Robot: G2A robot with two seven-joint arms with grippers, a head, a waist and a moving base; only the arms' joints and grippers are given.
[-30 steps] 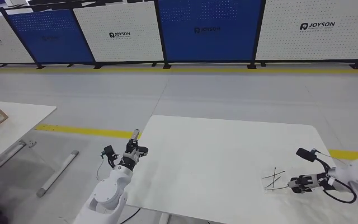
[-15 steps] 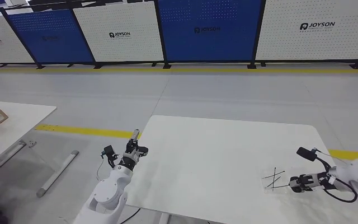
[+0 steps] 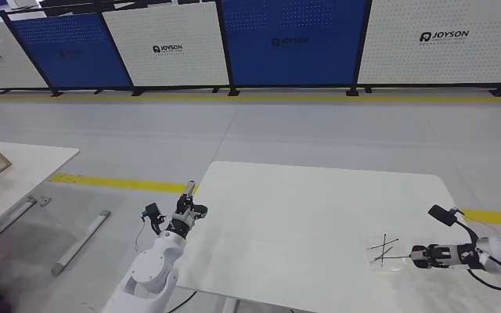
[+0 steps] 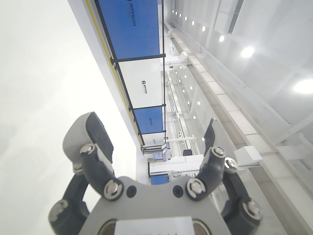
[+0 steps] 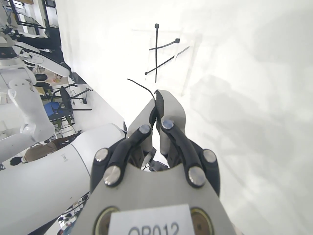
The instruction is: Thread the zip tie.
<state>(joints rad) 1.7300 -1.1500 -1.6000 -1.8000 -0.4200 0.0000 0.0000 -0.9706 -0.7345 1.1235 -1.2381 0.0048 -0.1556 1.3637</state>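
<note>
My right gripper (image 5: 156,95) (image 3: 416,254) is shut on one end of a thin black zip tie (image 5: 141,86) (image 3: 398,257), whose free tail curves out past the fingertips. It sits near the table's right front corner, just beside a small pile of black zip ties (image 5: 156,50) (image 3: 383,246) lying crossed on a clear flat tray (image 5: 189,59). My left gripper (image 4: 154,123) (image 3: 188,192) is open and holds nothing. It stands at the table's left edge, far from the ties, with its fingers pointing away from the robot.
The white table (image 3: 297,227) is bare between the two arms. Its right edge lies close to my right arm. Blue and white pegboard panels (image 3: 293,43) stand far behind across the floor.
My right gripper has drawn back to the right, away from the pile, with one zip tie in it. The left arm has not moved.
</note>
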